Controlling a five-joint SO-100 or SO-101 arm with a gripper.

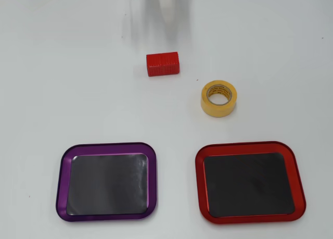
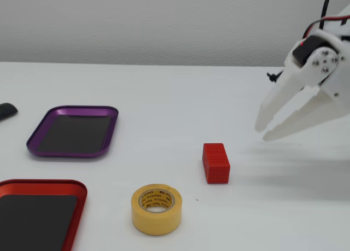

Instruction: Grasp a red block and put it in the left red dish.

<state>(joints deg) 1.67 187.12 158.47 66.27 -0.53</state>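
White gripper [image 2: 261,132] hangs at the right edge of the fixed view, above the table and touching nothing. Its two long fingers [image 2: 279,100] point down and to the left, tips slightly parted with nothing between them. Red and black wires run up behind the wrist. From overhead, only a blurred white piece of the arm [image 1: 169,4] shows at the top edge.

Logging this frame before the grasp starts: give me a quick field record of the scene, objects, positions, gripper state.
surface: white table
red block: lying free on the table, nothing touching it
gripper: white, jaws slightly apart, empty, in the air right of the block in the fixed view
red dish: empty, lower right in the overhead view
purple dish: empty, beside the red dish
yellow tape roll: lying flat, between block and red dish
task progress: block not yet grasped
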